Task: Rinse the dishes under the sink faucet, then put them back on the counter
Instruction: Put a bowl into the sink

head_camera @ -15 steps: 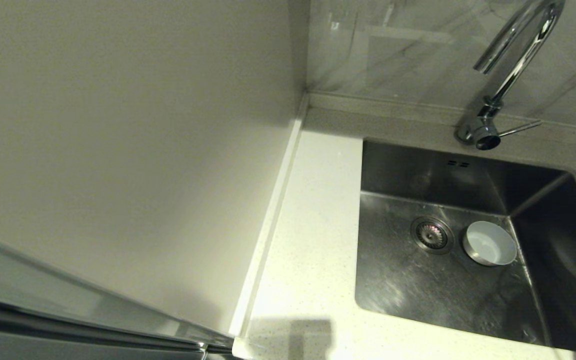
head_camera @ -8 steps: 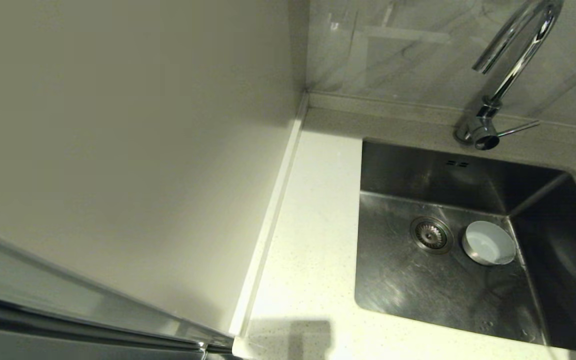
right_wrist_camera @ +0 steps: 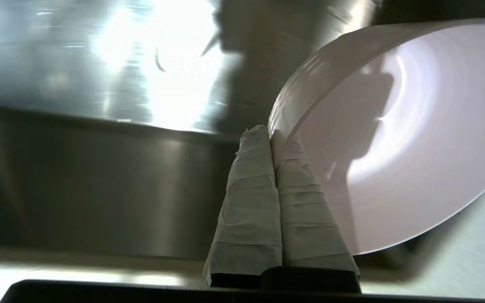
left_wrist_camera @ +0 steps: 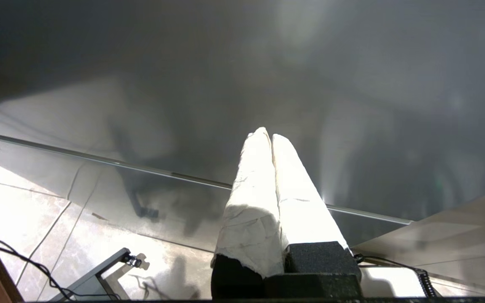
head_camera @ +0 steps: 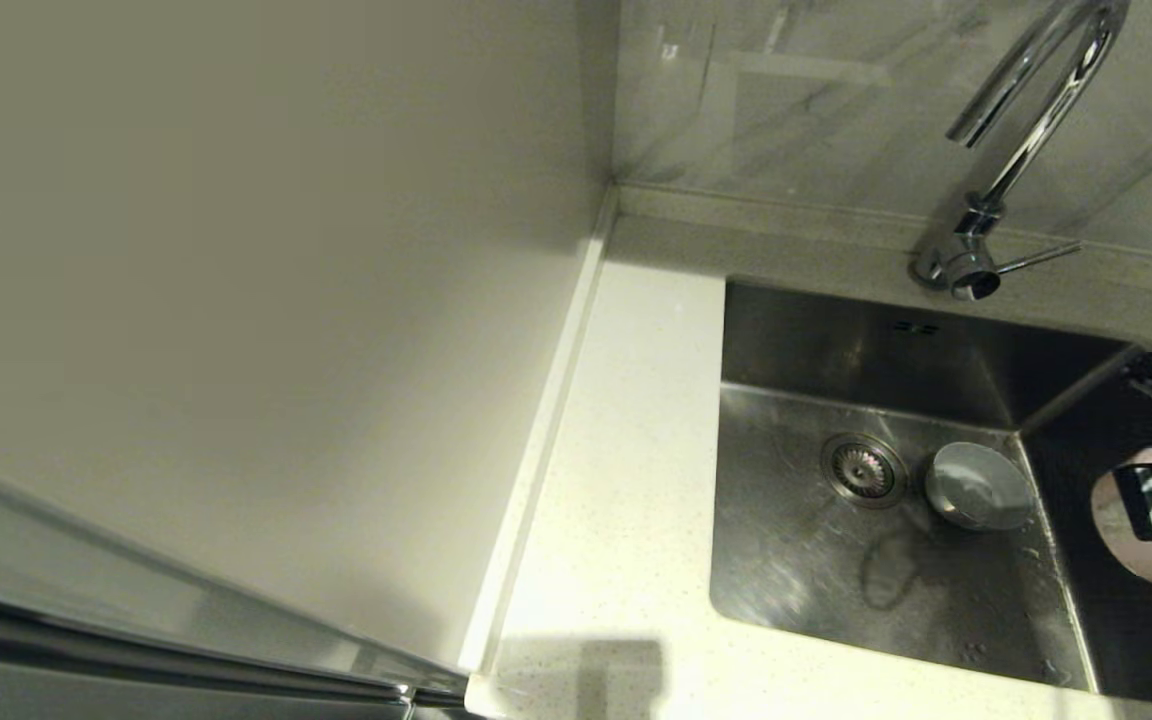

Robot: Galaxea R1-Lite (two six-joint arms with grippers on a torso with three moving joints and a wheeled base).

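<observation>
Newly arrived right pincer grips pink bowl; wrist view shows rim pinched.

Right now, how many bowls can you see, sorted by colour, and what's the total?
Pale pink bowl: 1, held by its rim in the right gripper, above the right side of the sink.
Pale blue-grey bowl: 1, on the sink floor beside the drain.
Total: 2 bowls in view.

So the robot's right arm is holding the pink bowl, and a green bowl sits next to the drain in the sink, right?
Nearly. The bowl beside the drain is pale blue-grey, not green, as the head view shows. The right end effector does hold the pink bowl.
</observation>
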